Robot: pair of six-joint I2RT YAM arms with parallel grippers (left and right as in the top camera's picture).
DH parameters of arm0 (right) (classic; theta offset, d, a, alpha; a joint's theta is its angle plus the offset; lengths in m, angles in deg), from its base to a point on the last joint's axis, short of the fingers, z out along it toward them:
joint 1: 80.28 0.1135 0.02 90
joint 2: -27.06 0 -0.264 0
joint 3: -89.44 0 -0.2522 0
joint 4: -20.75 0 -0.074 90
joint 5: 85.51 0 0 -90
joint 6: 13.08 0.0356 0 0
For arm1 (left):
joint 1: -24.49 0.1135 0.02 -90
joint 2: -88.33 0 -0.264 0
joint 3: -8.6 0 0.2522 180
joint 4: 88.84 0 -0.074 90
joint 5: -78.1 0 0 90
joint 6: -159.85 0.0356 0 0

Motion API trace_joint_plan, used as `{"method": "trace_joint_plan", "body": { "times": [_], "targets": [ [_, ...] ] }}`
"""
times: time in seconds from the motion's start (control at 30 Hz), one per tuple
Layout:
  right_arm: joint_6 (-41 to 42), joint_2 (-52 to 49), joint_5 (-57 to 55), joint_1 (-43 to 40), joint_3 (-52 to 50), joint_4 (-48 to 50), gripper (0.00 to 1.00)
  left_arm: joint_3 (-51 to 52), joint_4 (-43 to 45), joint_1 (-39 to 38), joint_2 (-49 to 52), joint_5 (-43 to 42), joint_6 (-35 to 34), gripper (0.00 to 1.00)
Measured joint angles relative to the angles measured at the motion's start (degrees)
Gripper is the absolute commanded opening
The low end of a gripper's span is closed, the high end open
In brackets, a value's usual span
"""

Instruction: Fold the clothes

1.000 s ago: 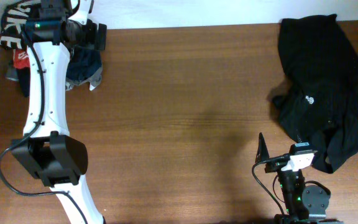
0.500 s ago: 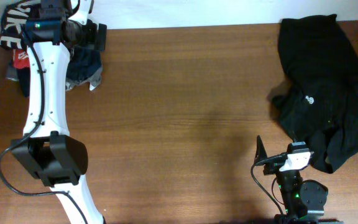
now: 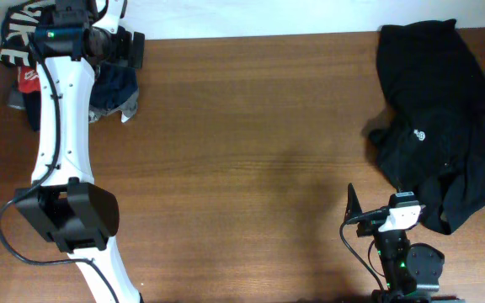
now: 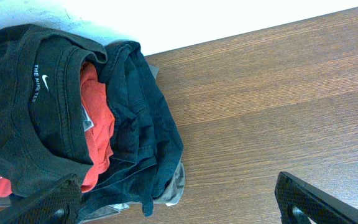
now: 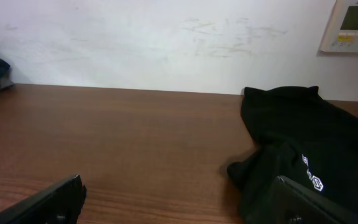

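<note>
Overhead: right hand (image 5: 179, 193) eased back slightly, left hand (image 4: 179, 196) unchanged; both spread apart, empty; black T-shirts (image 3: 432, 109) untouched, folding unstarted.

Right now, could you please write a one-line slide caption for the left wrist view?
Open left gripper at a heap: black Nike T-shirt, red garment, navy garment, on wooden table.

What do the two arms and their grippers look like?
The left arm has white links, black joints and a black cable. The right arm is black with a white block. The left gripper and right gripper have black fingers.
</note>
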State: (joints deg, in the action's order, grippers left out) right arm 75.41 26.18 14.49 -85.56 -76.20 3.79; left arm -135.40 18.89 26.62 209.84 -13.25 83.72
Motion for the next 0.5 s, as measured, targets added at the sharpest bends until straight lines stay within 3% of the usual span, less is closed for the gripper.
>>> {"method": "trace_joint_plan", "body": {
  "times": [0.5],
  "targets": [
    [0.0, 0.0, 0.0, 0.0, 0.0, 0.0, 0.99, 0.3, -1.6, -0.5, -3.4, 0.4, 0.0, 0.99]
  ]
}}
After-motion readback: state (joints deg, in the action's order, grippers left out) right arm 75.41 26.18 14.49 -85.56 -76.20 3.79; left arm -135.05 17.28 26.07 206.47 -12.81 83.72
